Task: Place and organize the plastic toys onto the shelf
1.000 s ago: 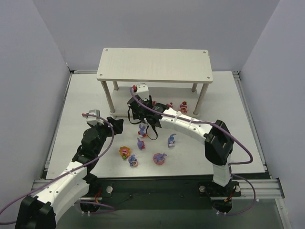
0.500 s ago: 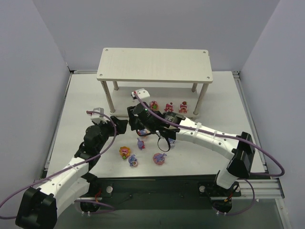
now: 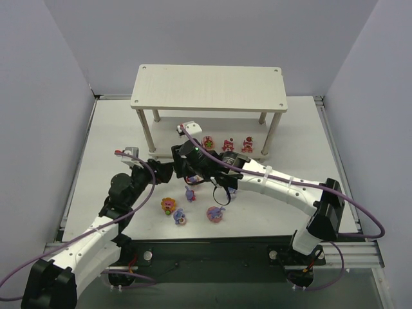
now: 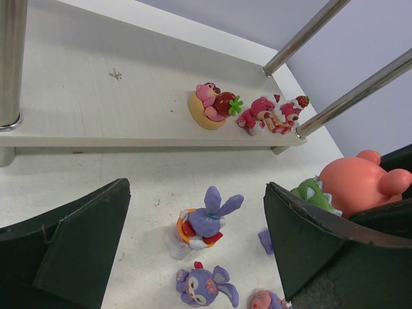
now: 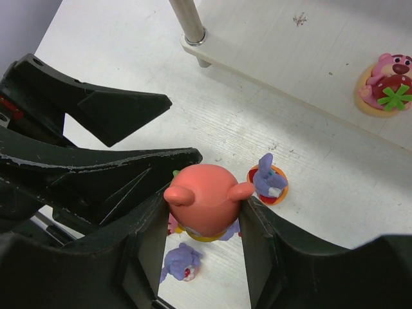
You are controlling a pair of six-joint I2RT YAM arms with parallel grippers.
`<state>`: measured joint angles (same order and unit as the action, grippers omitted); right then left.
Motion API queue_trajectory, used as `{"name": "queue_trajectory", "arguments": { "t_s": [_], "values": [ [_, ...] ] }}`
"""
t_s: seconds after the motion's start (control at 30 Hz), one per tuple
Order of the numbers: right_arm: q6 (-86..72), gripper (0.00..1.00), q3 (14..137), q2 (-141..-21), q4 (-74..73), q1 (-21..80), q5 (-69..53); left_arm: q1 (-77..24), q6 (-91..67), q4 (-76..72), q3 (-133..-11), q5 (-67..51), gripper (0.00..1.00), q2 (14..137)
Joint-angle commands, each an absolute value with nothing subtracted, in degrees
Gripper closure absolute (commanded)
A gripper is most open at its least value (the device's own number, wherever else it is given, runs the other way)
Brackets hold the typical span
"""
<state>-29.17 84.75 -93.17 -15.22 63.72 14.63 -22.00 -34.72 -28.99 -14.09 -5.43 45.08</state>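
Right gripper [image 5: 205, 215] has the salmon-pink round toy [image 5: 206, 193] pinched over the desk [image 3: 116, 129], just in front of the shelf [image 3: 209, 87]. Left gripper [image 4: 196, 193] is spread wide at its 9 o'clock. Three red-pink toys [image 3: 226, 143] sit on the lower tier at 2 o'clock, with bunnies [image 3: 190, 193] at 6.

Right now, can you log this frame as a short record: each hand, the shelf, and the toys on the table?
right hand: shut on a pink round toy, in front of the shelf
left hand: open, empty, beside the right hand
shelf lower level: three red and pink toys in a row
table: at least four loose toys visible; the right arm may hide more
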Motion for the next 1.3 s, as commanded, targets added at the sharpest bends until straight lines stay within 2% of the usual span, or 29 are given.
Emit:
{"name": "queue_trajectory", "arguments": {
  "t_s": [0.0, 0.37, 0.53, 0.73, 0.9, 1.27],
  "values": [
    [-30.8, 1.00, 85.7, -93.9, -11.6, 65.1, 16.6, -22.4, -38.1, -39.1, -14.2, -12.0, 0.04, 44.9],
    [-30.1, 1.00, 81.7, -95.4, -2.6, 66.8, 24.6, -22.3, -36.8, -37.9, -13.9, -9.5, 0.04, 43.8],
    [-25.6, 1.00, 73.8, -94.4, 6.3, 67.7, 32.4, -21.6, -33.6, -23.1, -17.0, 7.4, 0.04, 40.3],
    [-14.0, 1.00, 69.0, -98.7, 23.5, 67.6, 41.8, -20.0, -35.0, -13.9, -17.8, 17.6, 0.04, 35.8],
    [-5.1, 1.00, 69.0, -103.4, 37.6, 67.0, 45.6, -19.6, -35.3, -9.9, -18.6, 19.9, 0.04, 34.7],
    [-0.5, 1.00, 71.5, -110.2, 46.0, 62.8, 44.9, -17.6, -36.4, -6.8, -19.6, 20.8, 0.04, 32.9]
  ]
}}
